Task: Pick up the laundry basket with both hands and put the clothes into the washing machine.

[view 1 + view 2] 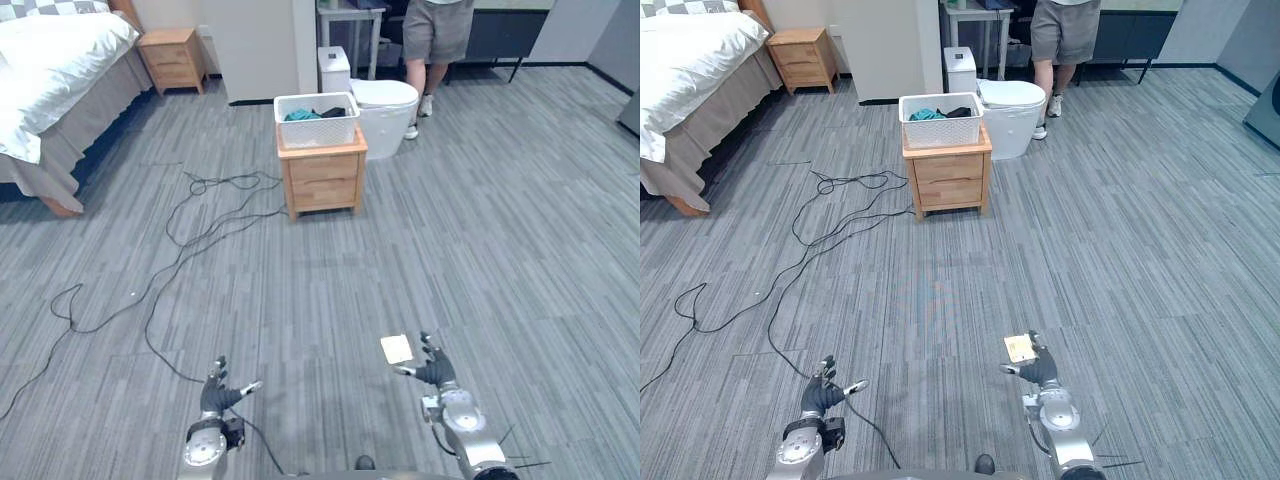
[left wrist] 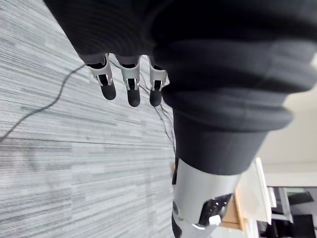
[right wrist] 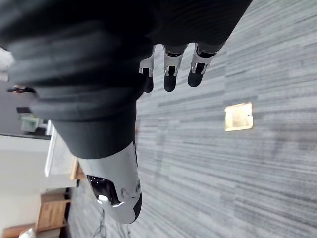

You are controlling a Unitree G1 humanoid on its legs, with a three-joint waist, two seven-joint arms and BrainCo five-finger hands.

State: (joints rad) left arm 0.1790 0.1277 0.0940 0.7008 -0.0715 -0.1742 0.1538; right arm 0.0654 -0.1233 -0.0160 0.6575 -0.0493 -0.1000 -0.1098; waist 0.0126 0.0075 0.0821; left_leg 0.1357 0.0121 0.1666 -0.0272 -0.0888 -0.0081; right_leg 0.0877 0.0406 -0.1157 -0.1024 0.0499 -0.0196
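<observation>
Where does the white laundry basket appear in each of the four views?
Left eye view: laundry basket in the upper middle, on the wooden cabinet.
Right eye view: basket slightly left of centre, on the same cabinet.
Left wrist view: probably the white sliver on wood, far past the left hand.
Right wrist view: probably the white panel on wood, far past the right hand.
Shared landmark: the wooden cabinet under it.

Grey carpet floor. Wooden nightstand stands on it mid-room, with the white laundry basket of clothes on top. White toilet just beside the nightstand, bed at far left, square floor plate up close.
</observation>
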